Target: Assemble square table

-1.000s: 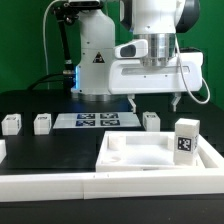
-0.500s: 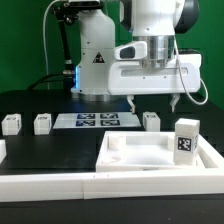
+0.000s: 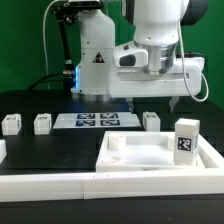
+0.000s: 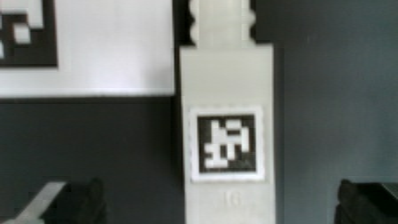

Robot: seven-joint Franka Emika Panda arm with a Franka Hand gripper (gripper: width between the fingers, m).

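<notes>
**Wrist turned above a leg post; claw apart and empty**

Turned since half a second ago, the claw (image 3: 155,103) still sits about level in the exterior view. Its height looks unchanged, and no part on the table (image 3: 50,148) has shifted. Its fingers stand wide apart and hold nothing.

Directly beneath the claw lies a leg post (image 3: 151,120). The wrist view shows it running lengthwise between the two dark fingertips (image 4: 68,205), tag facing up and untouched. Judgement: the wrist is being squared to the post's narrow sides so the fingers can straddle it on descent.

The square table slab (image 3: 160,157) lies below and in front of the claw, sockets up. It is butted into a white fence (image 3: 50,183), probably to stop it sliding while legs go in. An upright leg post (image 3: 185,138) stands in the slab's front right corner. Past the marker board (image 3: 95,121), well away from the claw toward the exterior view's left, rest a spare leg post (image 3: 42,122) and an outermost leg post (image 3: 11,123). One leg is already fitted.
</notes>
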